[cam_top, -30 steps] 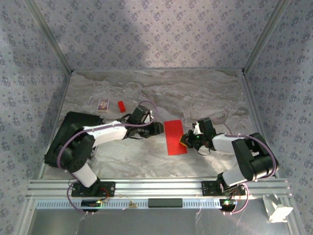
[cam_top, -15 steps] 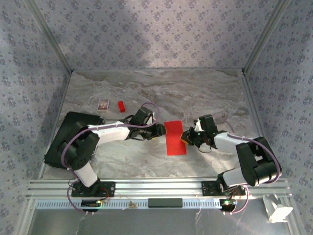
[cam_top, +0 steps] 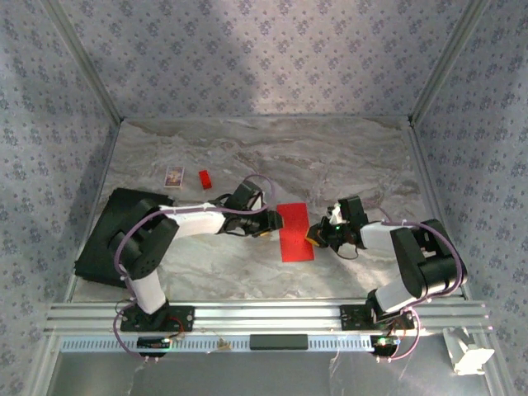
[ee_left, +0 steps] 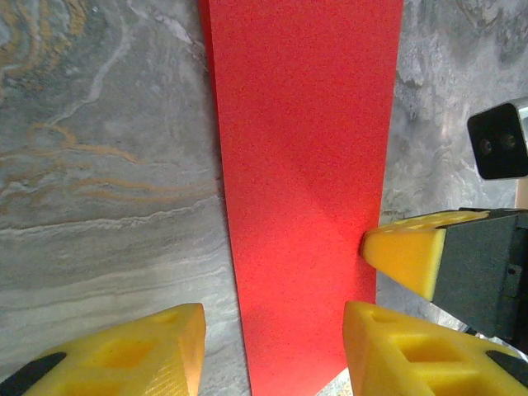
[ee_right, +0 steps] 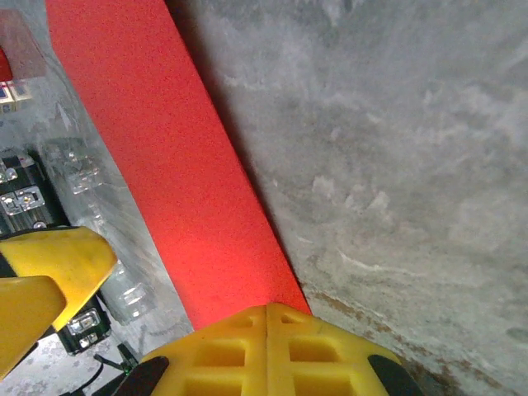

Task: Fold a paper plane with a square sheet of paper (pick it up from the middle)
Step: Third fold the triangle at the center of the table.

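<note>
The left tool [ee_left: 274,323] stood spread, both yellow fingers at the left edge of the red sheet of paper [ee_left: 301,148]. The right tool [ee_right: 266,322] was pressed together, its tip touching the sheet's right edge; whether it nipped the paper could not be told. The sheet, folded to a long strip, lay flat on the marble surface [cam_top: 247,157] between both arms. A small red block [cam_top: 205,179] and a patterned card [cam_top: 174,176] lay far left.

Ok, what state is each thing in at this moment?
red sheet: folded to a narrow strip, lying flat.
left gripper: open, at the sheet's left edge.
right gripper: shut, tip at the sheet's edge.
red block: lying apart, untouched.
patterned card: flat, beside the block.
</note>
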Controlling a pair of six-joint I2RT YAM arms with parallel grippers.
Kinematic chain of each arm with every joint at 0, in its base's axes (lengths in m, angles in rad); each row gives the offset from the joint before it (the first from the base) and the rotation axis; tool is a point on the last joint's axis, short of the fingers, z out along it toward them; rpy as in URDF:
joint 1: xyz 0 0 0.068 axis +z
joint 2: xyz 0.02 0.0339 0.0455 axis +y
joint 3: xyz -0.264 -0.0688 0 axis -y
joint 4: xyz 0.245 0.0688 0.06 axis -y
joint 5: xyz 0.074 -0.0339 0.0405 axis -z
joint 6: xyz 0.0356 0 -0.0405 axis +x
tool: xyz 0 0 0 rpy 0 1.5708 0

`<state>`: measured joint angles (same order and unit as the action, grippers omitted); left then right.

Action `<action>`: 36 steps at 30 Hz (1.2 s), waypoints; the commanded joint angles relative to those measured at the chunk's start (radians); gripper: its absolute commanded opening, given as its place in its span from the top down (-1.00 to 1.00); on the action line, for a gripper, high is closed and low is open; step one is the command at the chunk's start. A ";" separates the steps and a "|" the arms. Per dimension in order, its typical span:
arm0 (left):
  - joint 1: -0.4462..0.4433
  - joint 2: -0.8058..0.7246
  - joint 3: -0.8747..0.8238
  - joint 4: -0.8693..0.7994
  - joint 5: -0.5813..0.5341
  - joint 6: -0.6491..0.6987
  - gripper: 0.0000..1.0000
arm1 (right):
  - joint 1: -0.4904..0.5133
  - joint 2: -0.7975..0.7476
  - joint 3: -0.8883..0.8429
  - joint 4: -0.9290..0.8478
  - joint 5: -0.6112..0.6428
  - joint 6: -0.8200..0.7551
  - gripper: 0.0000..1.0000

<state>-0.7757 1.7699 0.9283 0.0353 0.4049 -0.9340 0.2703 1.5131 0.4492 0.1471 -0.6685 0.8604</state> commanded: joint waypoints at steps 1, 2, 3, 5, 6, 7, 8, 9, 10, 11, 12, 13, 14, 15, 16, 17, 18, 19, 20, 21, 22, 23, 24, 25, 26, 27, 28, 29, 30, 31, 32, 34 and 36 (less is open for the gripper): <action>-0.013 0.027 0.033 0.015 0.023 -0.010 0.10 | 0.006 0.066 -0.038 -0.047 0.058 0.025 0.93; -0.016 0.033 0.035 0.015 0.023 -0.009 0.11 | 0.006 0.066 -0.037 -0.047 0.058 0.026 0.93; -0.016 0.039 0.038 0.015 0.024 -0.011 0.12 | 0.008 0.065 -0.036 -0.047 0.059 0.026 0.93; -0.016 0.052 0.042 0.017 0.025 -0.014 0.15 | 0.008 0.064 -0.035 -0.049 0.058 0.024 0.93; -0.017 0.058 0.044 0.018 0.027 -0.014 0.17 | 0.008 0.064 -0.035 -0.049 0.058 0.022 0.93; -0.016 0.064 0.046 0.022 0.028 -0.015 0.18 | 0.007 0.063 -0.035 -0.050 0.059 0.021 0.93; -0.018 0.068 0.048 0.024 0.029 -0.015 0.18 | 0.008 0.064 -0.038 -0.052 0.060 0.020 0.94; -0.017 0.074 0.051 0.024 0.031 -0.017 0.18 | 0.008 0.063 -0.038 -0.052 0.061 0.019 0.94; -0.019 0.080 0.056 0.026 0.034 -0.016 0.21 | 0.007 0.063 -0.039 -0.052 0.063 0.019 0.94; -0.019 0.085 0.059 0.025 0.036 -0.015 0.21 | 0.009 0.063 -0.040 -0.051 0.064 0.020 0.94; -0.019 0.092 0.062 0.023 0.037 -0.016 0.22 | 0.008 0.063 -0.040 -0.050 0.064 0.021 0.94; -0.022 0.099 0.065 0.023 0.040 -0.015 0.22 | 0.007 0.063 -0.043 -0.048 0.064 0.021 0.94; -0.020 0.104 0.067 0.024 0.041 -0.018 0.22 | 0.008 0.063 -0.041 -0.047 0.063 0.021 0.94; -0.022 0.109 0.068 0.026 0.042 -0.019 0.22 | 0.008 0.062 -0.040 -0.049 0.063 0.021 0.94; -0.022 0.114 0.070 0.026 0.042 -0.021 0.22 | 0.009 0.063 -0.041 -0.049 0.064 0.021 0.94; -0.023 0.118 0.072 0.026 0.043 -0.022 0.23 | 0.008 0.064 -0.041 -0.049 0.063 0.020 0.94; -0.023 0.121 0.072 0.028 0.043 -0.023 0.23 | 0.009 0.061 -0.041 -0.049 0.061 0.019 0.94; -0.025 0.123 0.074 0.030 0.047 -0.023 0.24 | 0.010 0.059 -0.042 -0.049 0.062 0.020 0.94; -0.027 0.125 0.076 0.036 0.054 -0.023 0.27 | 0.010 0.059 -0.041 -0.049 0.061 0.020 0.94; -0.028 0.129 0.080 0.037 0.061 -0.023 0.28 | 0.011 0.058 -0.042 -0.049 0.060 0.020 0.94; -0.031 0.132 0.084 0.038 0.065 -0.024 0.28 | 0.010 0.055 -0.044 -0.048 0.062 0.020 0.94; -0.033 0.135 0.088 0.041 0.067 -0.023 0.28 | 0.012 0.053 -0.043 -0.049 0.063 0.020 0.94; -0.036 0.138 0.091 0.040 0.070 -0.023 0.28 | 0.012 0.054 -0.043 -0.049 0.063 0.020 0.94; -0.037 0.141 0.095 0.041 0.071 -0.023 0.28 | 0.013 0.053 -0.042 -0.049 0.063 0.022 0.94; -0.038 0.143 0.097 0.040 0.071 -0.023 0.28 | 0.014 0.053 -0.041 -0.050 0.063 0.022 0.94; -0.038 0.145 0.099 0.038 0.071 -0.023 0.30 | 0.015 0.053 -0.040 -0.050 0.064 0.021 0.94; -0.040 0.145 0.101 0.036 0.071 -0.023 0.30 | 0.016 0.053 -0.041 -0.049 0.064 0.023 0.94; -0.039 0.144 0.100 0.035 0.070 -0.023 0.30 | 0.017 0.053 -0.041 -0.050 0.064 0.023 0.94; -0.039 0.142 0.098 0.035 0.068 -0.025 0.30 | 0.017 0.053 -0.040 -0.049 0.065 0.022 0.94; -0.039 0.141 0.096 0.038 0.067 -0.026 0.30 | 0.020 0.051 -0.041 -0.050 0.065 0.022 0.94; -0.040 0.139 0.096 0.040 0.066 -0.028 0.30 | 0.019 0.050 -0.040 -0.050 0.066 0.022 0.94; -0.041 0.134 0.094 0.042 0.062 -0.033 0.30 | 0.019 0.049 -0.040 -0.050 0.067 0.024 0.94; -0.042 0.123 0.086 0.047 0.051 -0.036 0.32 | 0.020 0.050 -0.039 -0.051 0.068 0.023 0.94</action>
<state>-0.7956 1.8816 0.9997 0.0509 0.4416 -0.9596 0.2668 1.5146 0.4454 0.1577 -0.6762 0.8719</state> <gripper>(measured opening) 0.345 0.051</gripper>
